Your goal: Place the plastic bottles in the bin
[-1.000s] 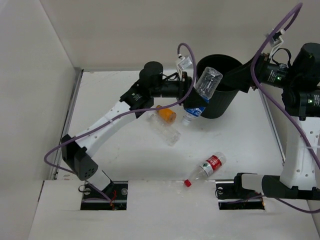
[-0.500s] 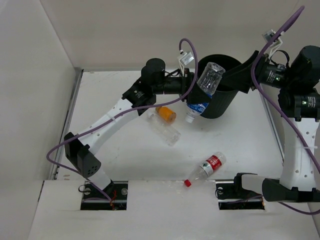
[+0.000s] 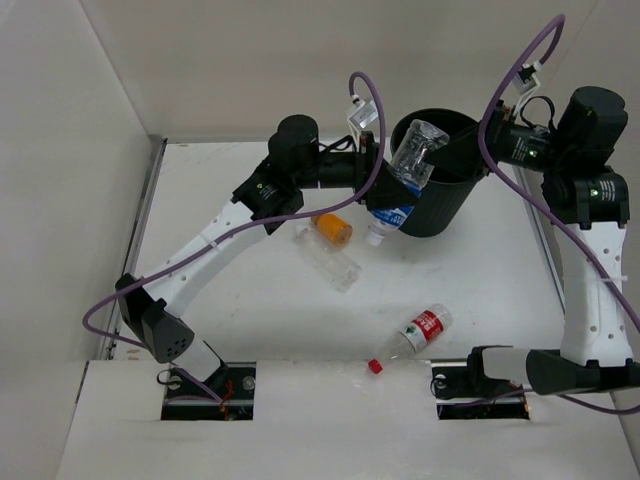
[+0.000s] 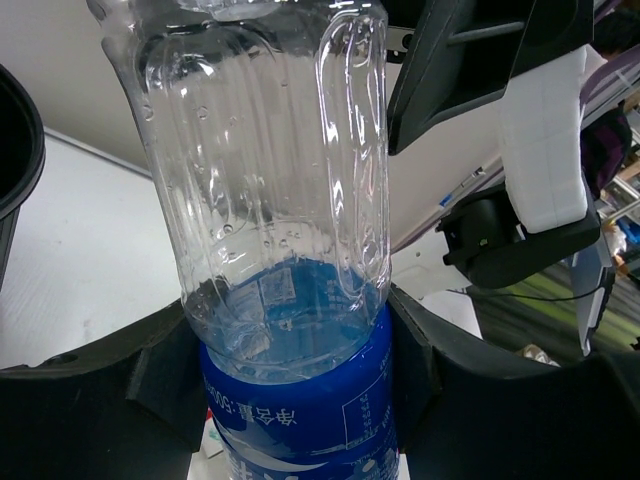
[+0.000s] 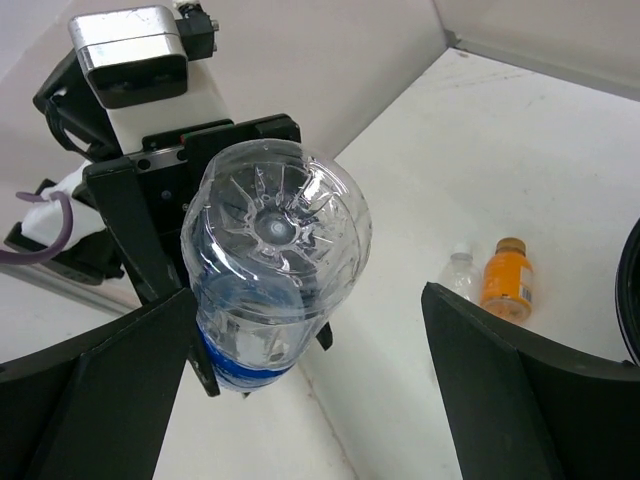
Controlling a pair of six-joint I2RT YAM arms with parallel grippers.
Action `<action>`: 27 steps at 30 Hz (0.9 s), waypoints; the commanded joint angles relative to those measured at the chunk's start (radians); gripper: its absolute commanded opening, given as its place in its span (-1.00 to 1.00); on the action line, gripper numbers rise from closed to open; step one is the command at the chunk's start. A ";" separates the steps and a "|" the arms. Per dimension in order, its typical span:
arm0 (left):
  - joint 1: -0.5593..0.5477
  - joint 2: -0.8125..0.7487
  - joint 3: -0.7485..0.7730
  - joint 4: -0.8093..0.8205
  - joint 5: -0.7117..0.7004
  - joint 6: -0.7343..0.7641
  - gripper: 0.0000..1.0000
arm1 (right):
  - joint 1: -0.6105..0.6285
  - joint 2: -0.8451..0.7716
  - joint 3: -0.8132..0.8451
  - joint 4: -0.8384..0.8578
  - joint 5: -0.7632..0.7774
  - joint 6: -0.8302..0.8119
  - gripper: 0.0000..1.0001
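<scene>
My left gripper [image 3: 388, 192] [image 4: 295, 385] is shut on the blue-label bottle [image 3: 405, 178] [image 4: 285, 260]. It holds the bottle tilted, base up, at the near-left rim of the black bin [image 3: 445, 200]. My right gripper [image 3: 462, 152] [image 5: 310, 400] is open over the bin, its jaws wide apart and facing the bottle's base [image 5: 272, 250], not touching it. The short orange bottle [image 3: 333, 230] [image 5: 507, 280] and the plain clear bottle [image 3: 332, 262] [image 5: 460, 274] lie left of the bin. The red-label bottle [image 3: 420, 332] lies near the front, red cap toward the near edge.
White walls enclose the table at the back and both sides. Purple cables loop above both arms. The bin rim shows at the left edge of the left wrist view [image 4: 15, 140] and the right edge of the right wrist view [image 5: 634, 290].
My left gripper has raised the blue-label bottle. My right arm has moved left, bringing its open jaws closer to the bottle.
</scene>
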 commanded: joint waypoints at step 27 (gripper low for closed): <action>0.118 -0.033 -0.010 0.023 -0.046 0.077 1.00 | 0.051 0.159 0.111 -0.014 0.567 -0.315 -1.00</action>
